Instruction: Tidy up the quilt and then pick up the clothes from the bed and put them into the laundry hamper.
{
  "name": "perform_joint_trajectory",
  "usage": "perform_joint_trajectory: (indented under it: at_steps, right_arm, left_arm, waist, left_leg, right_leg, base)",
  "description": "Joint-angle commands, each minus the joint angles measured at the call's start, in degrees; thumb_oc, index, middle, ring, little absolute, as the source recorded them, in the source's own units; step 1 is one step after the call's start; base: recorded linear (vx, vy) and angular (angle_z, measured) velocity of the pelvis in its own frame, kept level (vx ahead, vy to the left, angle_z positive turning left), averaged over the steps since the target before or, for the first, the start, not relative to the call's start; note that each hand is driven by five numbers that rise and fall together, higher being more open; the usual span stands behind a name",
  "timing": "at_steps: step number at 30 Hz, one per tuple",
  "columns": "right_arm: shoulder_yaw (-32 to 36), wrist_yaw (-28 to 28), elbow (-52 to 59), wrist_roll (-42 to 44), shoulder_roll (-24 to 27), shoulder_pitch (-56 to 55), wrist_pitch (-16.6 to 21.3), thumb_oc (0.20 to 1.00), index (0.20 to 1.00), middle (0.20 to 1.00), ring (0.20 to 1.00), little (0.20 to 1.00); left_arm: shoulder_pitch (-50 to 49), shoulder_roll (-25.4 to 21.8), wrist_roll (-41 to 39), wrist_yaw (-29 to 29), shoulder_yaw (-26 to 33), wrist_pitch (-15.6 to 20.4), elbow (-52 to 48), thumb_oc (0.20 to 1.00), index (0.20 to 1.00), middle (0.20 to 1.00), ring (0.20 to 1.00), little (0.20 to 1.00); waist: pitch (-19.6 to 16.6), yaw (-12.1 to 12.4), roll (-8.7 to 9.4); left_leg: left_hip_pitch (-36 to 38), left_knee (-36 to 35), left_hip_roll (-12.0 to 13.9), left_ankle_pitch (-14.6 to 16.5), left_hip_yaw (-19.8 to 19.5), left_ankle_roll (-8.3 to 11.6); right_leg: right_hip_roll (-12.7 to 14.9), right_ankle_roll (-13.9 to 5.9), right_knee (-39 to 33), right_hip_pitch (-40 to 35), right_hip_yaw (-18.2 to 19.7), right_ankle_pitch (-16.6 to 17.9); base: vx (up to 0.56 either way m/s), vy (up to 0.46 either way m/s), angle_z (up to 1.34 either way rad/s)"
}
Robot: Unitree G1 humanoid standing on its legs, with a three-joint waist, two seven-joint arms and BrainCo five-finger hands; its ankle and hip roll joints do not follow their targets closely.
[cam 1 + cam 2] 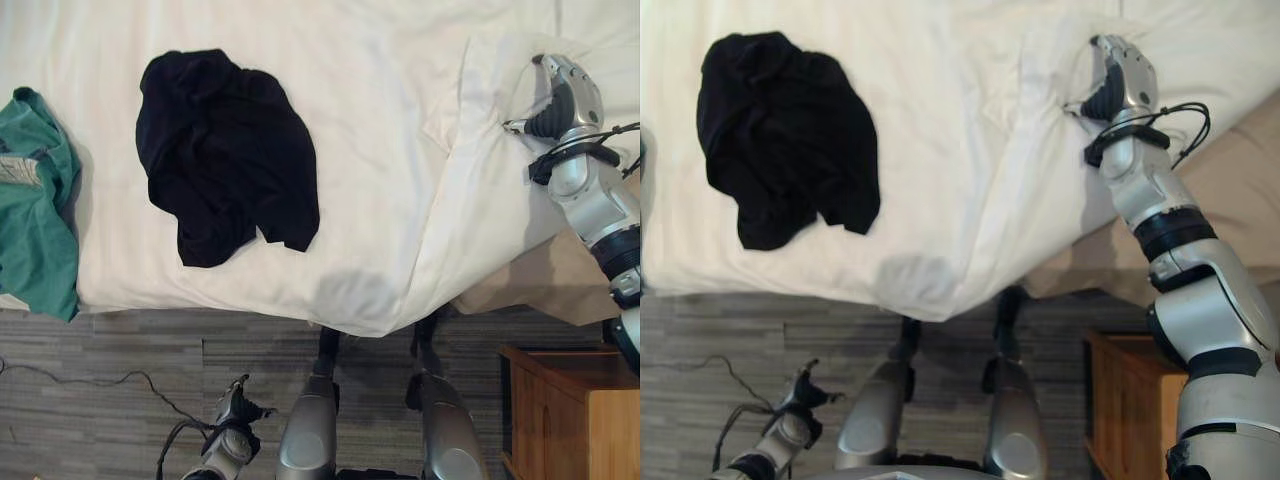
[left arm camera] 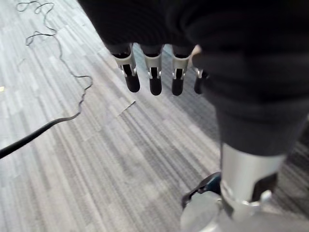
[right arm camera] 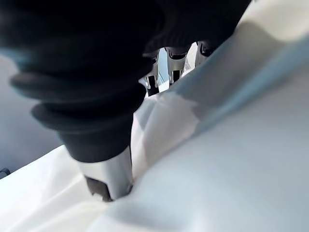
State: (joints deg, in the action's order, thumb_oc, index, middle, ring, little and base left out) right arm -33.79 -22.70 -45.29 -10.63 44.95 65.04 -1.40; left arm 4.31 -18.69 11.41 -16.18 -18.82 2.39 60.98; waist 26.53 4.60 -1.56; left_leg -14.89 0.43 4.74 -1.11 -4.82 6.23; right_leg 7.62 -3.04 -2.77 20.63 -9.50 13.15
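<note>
White quilt [image 1: 400, 200] fold pinched in right hand [image 1: 1120, 85]; left hand [image 2: 154, 77] slack-fingered, empty.

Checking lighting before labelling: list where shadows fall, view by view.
Left eye view: the green garment throws a soft shadow on the white quilt; the black garment shows little fold detail. Right wrist view: quilt folds beside the right hand lie in shade. Left wrist view: floor evenly lit.

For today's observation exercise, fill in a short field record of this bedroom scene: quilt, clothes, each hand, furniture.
quilt: white quilt, rumpled fold near the bed's right edge
clothes: black garment crumpled on the quilt; green garment at the bed's left edge
right hand: right hand on the quilt fold, thumb pressed into the cloth
left hand: left hand low over the floor, fingers straight, holding nothing
furniture: wooden cabinet beside the bed
</note>
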Motion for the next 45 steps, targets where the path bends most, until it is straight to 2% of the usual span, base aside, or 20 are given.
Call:
perform_joint_trajectory:
  at_steps: [1,2,3,4,9,10,13,19,20,24,25,28,29,30,31,33,35,38,42,45]
  right_arm:
    - [3.6,-1.5,-1.0,3.0,0.6,-4.2,0.1,0.2,0.2,0.2,0.2,0.2]
    - [5.8,-2.1,0.3,3.7,0.5,-6.6,0.2,0.2,0.2,0.2,0.2,0.2]
    - [12.4,-3.2,4.0,4.2,0.6,-16.2,0.6,0.2,0.2,0.2,0.2,0.2]
    - [12.8,-3.2,4.4,4.1,0.6,-16.7,0.5,0.2,0.2,0.2,0.2,0.2]
    - [27.0,-3.3,11.2,4.5,0.7,-38.8,1.6,0.2,0.2,0.2,0.2,0.2]
    - [30.2,-3.3,12.0,5.3,-0.1,-43.5,1.7,1.0,1.0,1.0,1.0,1.0]
    - [38.7,-3.3,16.0,5.0,-4.0,-55.5,0.9,1.0,1.0,1.0,1.0,1.0]
    - [49.3,-6.6,19.0,4.4,-7.2,-64.8,-0.9,1.0,1.0,1.0,1.0,1.0]
    - [54.0,-9.2,21.5,3.8,-7.2,-67.4,-1.9,1.0,1.0,1.0,1.0,1.0]
    - [60.0,-13.0,30.0,2.3,-8.0,-69.6,-2.0,1.0,1.0,1.0,1.0,1.0]
    - [61.0,-15.2,34.8,2.1,-8.7,-67.8,-1.0,1.0,1.0,1.0,1.0,1.0]
    - [60.2,-16.1,39.3,0.8,-8.5,-65.1,-0.1,1.0,1.0,1.0,1.0,1.0]
    - [57.8,-16.6,42.5,-0.5,-7.8,-61.2,0.3,1.0,1.0,1.0,1.0,1.0]
    - [54.1,-16.5,44.1,-0.9,-7.7,-56.6,0.7,0.341,0.341,0.341,0.341,0.341]
    - [51.5,-16.2,42.9,-0.6,-6.9,-53.9,0.7,0.2,0.2,0.2,0.2,0.2]
    - [48.4,-15.8,40.5,-0.2,-6.0,-50.6,0.4,0.2,0.2,0.2,0.2,0.2]
    - [38.5,-14.1,28.4,0.7,-4.2,-42.0,-1.4,0.2,0.2,0.2,0.2,0.2]
    - [35.2,-14.8,20.3,2.2,-4.3,-38.7,-1.5,0.2,0.2,0.2,0.2,0.2]
    - [35.1,-14.4,11.7,5.4,-6.5,-40.6,-1.4,0.2,0.2,0.2,0.2,0.2]
    - [37.5,-12.0,5.5,8.1,-12.1,-50.0,-1.2,0.2,0.2,0.2,0.2,0.2]
  left_arm:
    - [-2.5,-1.5,-1.9,-2.3,-1.6,-0.5,1.5,1.0,1.0,1.0,1.0,1.0]
    - [-2.5,-0.9,-2.0,-2.5,-1.3,-0.8,1.9,1.0,1.0,1.0,1.0,1.0]
    - [-2.8,0.3,-1.9,-2.4,-0.2,-1.3,2.8,1.0,1.0,1.0,1.0,1.0]
    - [-2.9,0.2,-1.9,-2.4,-0.3,-1.3,2.8,1.0,1.0,1.0,1.0,1.0]
    - [-2.8,0.7,0.4,-1.0,1.2,-2.2,3.9,1.0,1.0,1.0,1.0,1.0]
    - [-2.5,0.8,0.9,-0.8,1.8,-2.6,4.2,1.0,1.0,1.0,1.0,1.0]
    - [-2.0,0.9,2.3,0.8,3.8,-3.7,5.0,1.0,1.0,1.0,1.0,1.0]
    - [-3.2,1.4,3.1,2.2,6.0,-4.4,4.4,1.0,1.0,1.0,1.0,1.0]
    - [-4.1,1.9,3.1,2.4,6.7,-4.6,4.2,1.0,1.0,1.0,1.0,1.0]
    - [-5.2,3.0,3.6,2.3,7.3,-5.0,5.3,1.0,1.0,1.0,1.0,1.0]
    - [-5.8,3.5,4.2,2.3,6.8,-5.0,6.3,1.0,1.0,1.0,1.0,1.0]
    - [-6.4,3.8,4.4,2.5,6.7,-5.0,7.0,1.0,1.0,1.0,1.0,1.0]
    - [-7.0,3.7,4.4,2.4,6.1,-4.9,7.3,1.0,1.0,1.0,1.0,1.0]
    - [-7.2,3.4,4.1,2.1,5.4,-4.7,7.1,1.0,1.0,1.0,1.0,1.0]
    - [-7.2,3.2,3.8,2.2,4.9,-4.4,6.8,1.0,1.0,1.0,1.0,1.0]
    - [-7.1,2.9,3.5,2.1,4.2,-4.2,6.5,1.0,1.0,1.0,1.0,1.0]
    - [-5.8,2.5,2.7,1.6,2.2,-3.7,6.0,1.0,1.0,1.0,1.0,1.0]
    - [-4.8,2.7,1.1,0.2,1.9,-2.9,5.1,1.0,1.0,1.0,1.0,1.0]
    - [-3.3,2.6,-2.8,-1.1,2.5,-2.4,4.0,1.0,1.0,1.0,1.0,1.0]
    - [-2.1,2.7,-5.3,-2.3,4.9,-2.7,4.5,1.0,1.0,1.0,1.0,1.0]
  waist:
    - [-2.4,-0.8,0.73]
    - [-2.5,-1.1,0.86]
    - [-2.9,-2.3,1.06]
    - [-2.9,-2.1,1.09]
    - [-5.4,-4.1,2.56]
    - [-6.0,-5.0,3.08]
    - [-9.7,-7.0,4.15]
    - [-14.0,-9.0,5.09]
    - [-15.4,-9.5,5.35]
    - [-16.6,-9.8,5.26]
    - [-16.9,-9.5,5.0]
    - [-16.8,-9.1,4.88]
    - [-16.3,-8.4,4.68]
    - [-15.2,-7.6,4.32]
    - [-14.5,-7.1,4.2]
    - [-13.5,-6.5,3.98]
    - [-9.9,-5.0,3.18]
    - [-7.2,-4.7,2.67]
    - [-4.4,-4.5,1.93]
    - [-2.1,-5.3,1.8]
  left_leg:
    - [0.5,2.2,2.8,1.2,-0.7,0.12]
    - [0.9,2.0,2.8,1.3,-0.7,0.08]
    - [2.1,0.9,3.0,1.6,-0.8,-0.03]
    - [2.2,0.8,3.0,1.6,-0.8,-0.02]
    - [6.5,-2.3,3.8,2.1,-0.1,0.13]
    - [7.7,-3.0,4.1,2.3,0.4,0.35]
    - [9.6,-5.2,4.2,1.9,1.6,0.58]
    - [11.2,-5.4,4.3,2.7,3.1,0.81]
    - [11.9,-5.4,4.2,3.0,3.6,0.86]
    - [12.7,-5.4,4.1,3.5,3.9,0.75]
    - [13.2,-5.4,3.9,3.8,3.8,0.55]
    - [13.5,-5.4,3.8,4.0,3.8,0.45]
    - [13.4,-5.4,3.7,3.8,3.7,0.42]
    - [13.1,-5.4,3.8,3.4,3.5,0.46]
    - [12.7,-5.4,3.7,3.1,3.3,0.54]
    - [12.3,-5.4,3.7,2.7,3.0,0.52]
    - [10.4,-4.0,3.3,2.0,2.6,0.29]
    - [7.3,0.1,2.8,2.9,2.3,0.09]
    - [2.8,5.9,2.0,4.2,1.6,0.31]
    - [-0.8,12.2,1.5,6.7,0.8,0.52]
  right_leg:
    - [4.9,-5.96,16.7,2.2,3.5,-16.2]
    - [4.8,-6.0,16.4,1.7,3.5,-16.3]
    - [4.7,-6.16,15.3,0.4,3.0,-16.4]
    - [4.7,-6.16,15.2,0.3,3.0,-16.4]
    - [4.7,-6.64,11.5,-4.4,1.6,-15.9]
    - [4.5,-6.7,10.4,-5.8,1.3,-15.7]
    - [4.1,-6.96,5.5,-8.9,1.3,-13.6]
    - [3.7,-7.52,-0.8,-12.8,1.3,-10.9]
    - [3.7,-7.75,-2.0,-13.8,1.6,-10.5]
    - [3.8,-7.89,-2.1,-14.4,2.2,-10.7]
    - [3.8,-7.9,-2.0,-14.7,2.6,-10.8]
    - [3.9,-7.84,-1.9,-14.7,2.9,-11.1]
    - [3.9,-7.67,-1.8,-14.7,3.1,-11.3]
    - [3.9,-7.5,-1.5,-14.4,3.3,-11.7]
    - [3.9,-7.39,-1.1,-14.0,3.3,-11.8]
    - [4.0,-7.26,-0.5,-13.6,3.5,-12.0]
    - [4.5,-6.84,2.5,-11.2,4.1,-12.6]
    - [5.1,-6.56,6.1,-8.6,4.5,-13.3]
    - [5.9,-6.44,10.9,-5.2,4.6,-14.8]
    - [6.5,-6.19,17.0,-1.9,4.7,-17.1]
  base:
    - [0.02,0.005,0.16]
    - [0.04,0.014,0.19]
    - [0.03,0.014,0.11]
    - [0.04,0.011,0.09]
    - [0.04,-0.015,0.12]
    - [0.0,0.0,0.0]
    - [0.08,0.017,-0.03]
    - [0.08,0.047,-0.14]
    - [0.07,0.06,-0.1]
    - [0.06,0.052,-0.2]
    - [0.05,0.045,-0.33]
    - [0.02,-0.001,-0.14]
    - [-0.02,-0.043,-0.02]
    - [-0.05,-0.06,-0.04]
    - [-0.05,-0.043,-0.04]
    - [-0.07,-0.024,0.06]
    - [-0.16,-0.034,0.16]
    - [-0.12,-0.018,0.09]
    - [-0.13,-0.008,0.1]
    - [-0.06,-0.016,0.07]
